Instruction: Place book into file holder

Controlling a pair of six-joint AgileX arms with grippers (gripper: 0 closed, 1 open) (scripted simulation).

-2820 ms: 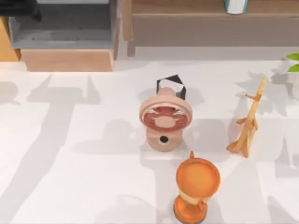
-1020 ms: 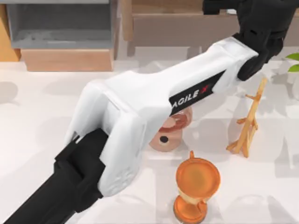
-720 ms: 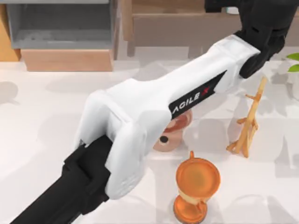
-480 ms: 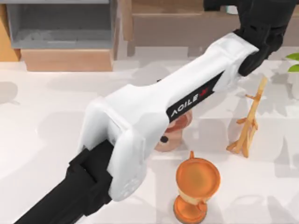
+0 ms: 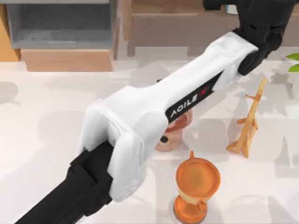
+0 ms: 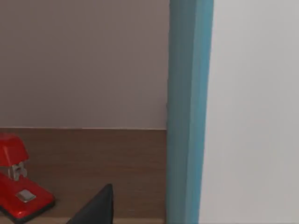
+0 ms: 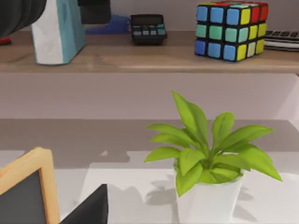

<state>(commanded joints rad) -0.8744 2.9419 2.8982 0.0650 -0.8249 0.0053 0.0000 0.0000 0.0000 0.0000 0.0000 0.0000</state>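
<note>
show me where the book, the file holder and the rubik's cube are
book (image 7: 58, 30): right wrist view, on its teal cover where it stands on the shelf.
file holder (image 5: 65, 59): top view, on its light wooden front.
rubik's cube (image 7: 230, 30): right wrist view, on its front face.

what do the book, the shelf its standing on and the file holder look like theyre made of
The book looks like paper under a smooth matte teal cover, with white page edges showing. The shelf looks like wood, brown with faint grain, a dull finish. The file holder seems to be a light wooden front with flat grey walls, perhaps painted board or plastic; this can't be settled.
</note>
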